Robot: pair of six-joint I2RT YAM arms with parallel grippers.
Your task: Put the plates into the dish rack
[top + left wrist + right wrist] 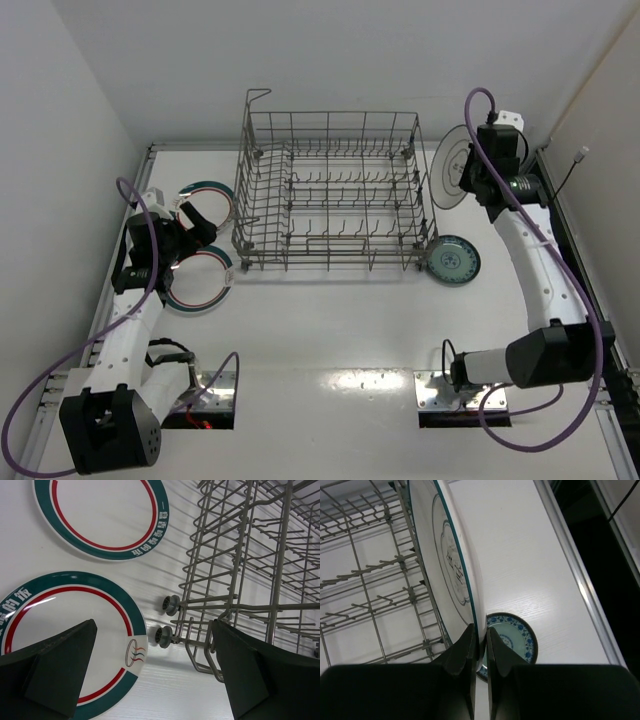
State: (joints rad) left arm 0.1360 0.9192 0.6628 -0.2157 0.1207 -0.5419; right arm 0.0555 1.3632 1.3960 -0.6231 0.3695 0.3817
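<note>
While the right tool [480, 640] is clenched on the rim of a white plate [445, 555], that plate stands on edge and reaches straight ahead of the fingers, its face just beside the outer end wall of the dish rack [412, 592] and not yet over it. Rack has no plates in it as far as the top view shows. A small blue plate [512, 635] lies flat on the worktop [330, 340] right under this tool's fingertips. Risk, my judgement: the pinch is only at the rim edge, so the plate could swing or slip once tilted, and would drop onto the blue plate below. Also the tall grid wall sits close on the tool's rack side; too low a lift would catch the rim on the top wire, or the plate lands between tines crooked. Left tool [154, 625] is released, fingers spread wide, holding nothing. It hangs above one ringed plate [65, 630], with a second ringed plate [100, 515] farther ahead of it; both flat on the worktop. The rack's corner and small wheels are close to one finger, so a descent could bump the rack and shove it. Flat plates give little edge to grab; fingers may skid.
</note>
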